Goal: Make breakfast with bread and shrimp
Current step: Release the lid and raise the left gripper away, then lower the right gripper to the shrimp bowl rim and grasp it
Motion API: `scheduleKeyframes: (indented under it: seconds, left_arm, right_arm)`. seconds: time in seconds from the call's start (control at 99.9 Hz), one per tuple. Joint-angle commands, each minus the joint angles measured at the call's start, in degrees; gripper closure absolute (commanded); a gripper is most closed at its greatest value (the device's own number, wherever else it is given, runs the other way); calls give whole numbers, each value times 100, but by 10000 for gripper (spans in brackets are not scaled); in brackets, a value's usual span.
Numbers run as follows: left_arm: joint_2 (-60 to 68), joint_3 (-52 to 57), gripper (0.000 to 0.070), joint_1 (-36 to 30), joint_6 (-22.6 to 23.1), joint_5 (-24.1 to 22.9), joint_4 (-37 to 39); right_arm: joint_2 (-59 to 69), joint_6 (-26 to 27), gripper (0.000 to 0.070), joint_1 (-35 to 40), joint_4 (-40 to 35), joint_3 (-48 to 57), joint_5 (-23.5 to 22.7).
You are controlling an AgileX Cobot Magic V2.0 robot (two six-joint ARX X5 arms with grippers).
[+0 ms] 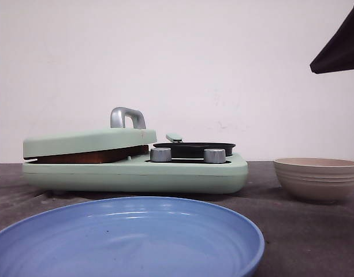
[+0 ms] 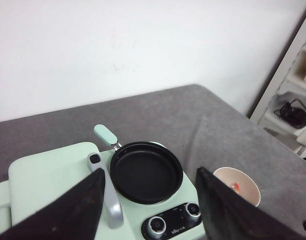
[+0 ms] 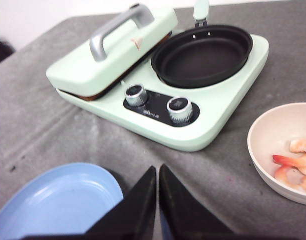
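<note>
The left pincer (image 2: 148, 210) is held wide open with nothing in it. Right under it, the grey handle (image 2: 107, 192) of the press lid (image 1: 87, 141) is seen beside 1 finger, and the black pan (image 2: 146, 171) is just past the fingertips. The bread (image 1: 90, 156) is shut inside the press, and only its brown edge is shown. The handle is probably gripped next, so the fingers should be put on both sides of it first. The right pincer (image 3: 156, 200) is shut tight and holds nothing. The blue plate (image 3: 58, 200) is beside it, and the bowl (image 3: 265, 150) of shrimp (image 3: 295, 162) is near it.
</note>
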Motion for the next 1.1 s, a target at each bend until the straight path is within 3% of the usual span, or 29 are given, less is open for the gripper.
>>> scheduleKeyframes:
  seconds: [0.0,0.27,0.38,0.56,0.73,0.951,1.091]
  left_arm:
    - [-374,-533,419,-7,-232,-2,254]
    - [-2024,-2326,419,-9,-463,4,413]
    - [-2660,-2844,419,-9,-463,-52,404]
    - [-3447,-3484,419,-9,-595,-138,317]
    - [-3893,-3932,418,-9,-595,-136,273]
    - [-4028,-4144,417,-9,-533,-133,282]
    - [-4026,-4144,416,-9,-393,-144,343]
  right_arm:
    - [17,306,700,20,149,24,70]
    - [118,636,686,-409,28,385,387]
    - [424,535,607,-822,-345,802,332]
    - [1325,291,593,-1617,-1023,1604,-308]
    - [2302,221,498,-2455,-1591,2428,-953]
    - [3425,122,497,-3604,-2026,3025,-2024]
    - [3952,-17,497,-4030,-2146,3029,-2238]
